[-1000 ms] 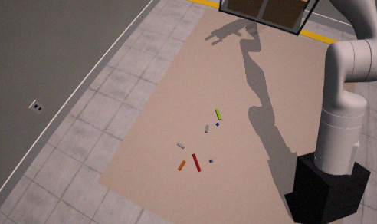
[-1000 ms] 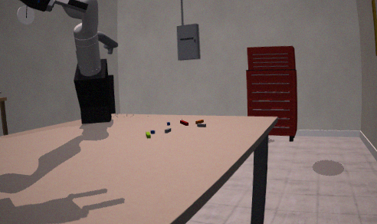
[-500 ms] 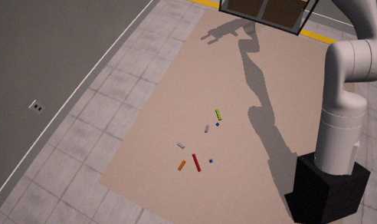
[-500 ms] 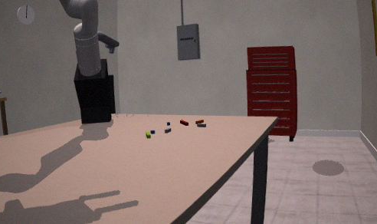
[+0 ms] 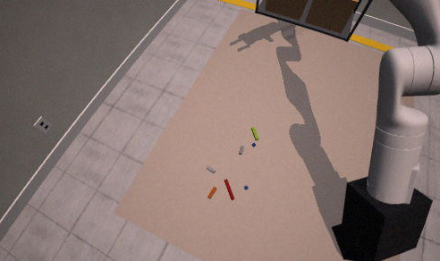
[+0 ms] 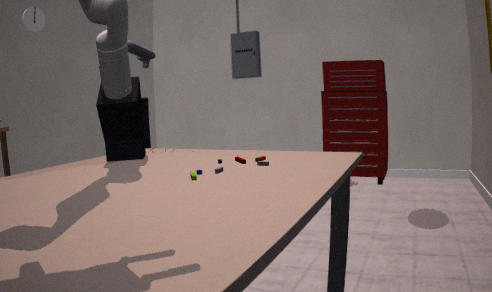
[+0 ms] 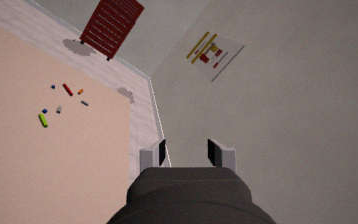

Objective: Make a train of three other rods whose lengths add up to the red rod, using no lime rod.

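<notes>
The red rod [image 5: 229, 189] lies flat on the table. An orange rod [image 5: 212, 192] lies just left of it, and a grey rod [image 5: 210, 170] lies above the orange one. A blue rod [image 5: 246, 188] lies right of the red rod. A second grey rod [image 5: 241, 150], a second blue rod [image 5: 253, 145] and a lime rod [image 5: 255, 133] lie farther back. All rods lie apart from each other. My gripper [image 7: 186, 148] is open and empty, high above the table and far from the rods. The wrist view shows the red rod [image 7: 68, 89] and lime rod [image 7: 43, 120] at far left.
The arm's black base [image 5: 382, 223] stands at the table's near right corner. A red tool cabinet [image 6: 355, 117] stands on the floor beyond the table edge. The arm's shadow crosses the table.
</notes>
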Motion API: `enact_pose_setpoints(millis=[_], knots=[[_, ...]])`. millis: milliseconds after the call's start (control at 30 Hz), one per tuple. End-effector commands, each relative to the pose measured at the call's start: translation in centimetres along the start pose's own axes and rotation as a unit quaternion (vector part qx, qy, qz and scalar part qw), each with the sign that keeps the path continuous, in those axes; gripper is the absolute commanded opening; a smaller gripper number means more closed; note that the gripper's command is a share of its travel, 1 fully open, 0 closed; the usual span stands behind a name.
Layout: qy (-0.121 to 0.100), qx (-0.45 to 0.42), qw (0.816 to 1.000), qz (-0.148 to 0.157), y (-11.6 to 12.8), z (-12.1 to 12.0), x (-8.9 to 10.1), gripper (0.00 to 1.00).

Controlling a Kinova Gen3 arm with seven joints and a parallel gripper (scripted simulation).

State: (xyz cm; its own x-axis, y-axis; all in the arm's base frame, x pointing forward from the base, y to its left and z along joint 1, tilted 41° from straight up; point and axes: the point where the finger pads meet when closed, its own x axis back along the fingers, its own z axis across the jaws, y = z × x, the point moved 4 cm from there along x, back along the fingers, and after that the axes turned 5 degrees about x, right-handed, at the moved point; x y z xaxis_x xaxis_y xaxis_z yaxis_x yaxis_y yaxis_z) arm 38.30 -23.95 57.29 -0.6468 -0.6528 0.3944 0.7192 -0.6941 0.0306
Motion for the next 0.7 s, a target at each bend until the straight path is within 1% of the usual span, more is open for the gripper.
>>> enact_pose_setpoints(millis=[0, 100, 133, 400, 433, 667], knots=[[-0.002, 0.003, 1.0, -0.001, -0.2, 0.3, 0.0, 1.0], [-0.002, 0.003, 1.0, -0.001, -0.2, 0.3, 0.0, 1.0], [0.004, -0.005, 1.0, -0.002, -0.8, 1.6, -0.6, 1.0], [0.004, -0.005, 1.0, -0.002, -0.8, 1.6, -0.6, 1.0], [0.01, -0.013, 1.0, -0.003, -1.5, 2.9, -1.2, 1.0], [0.01, -0.013, 1.0, -0.003, -1.5, 2.9, -1.2, 1.0]])
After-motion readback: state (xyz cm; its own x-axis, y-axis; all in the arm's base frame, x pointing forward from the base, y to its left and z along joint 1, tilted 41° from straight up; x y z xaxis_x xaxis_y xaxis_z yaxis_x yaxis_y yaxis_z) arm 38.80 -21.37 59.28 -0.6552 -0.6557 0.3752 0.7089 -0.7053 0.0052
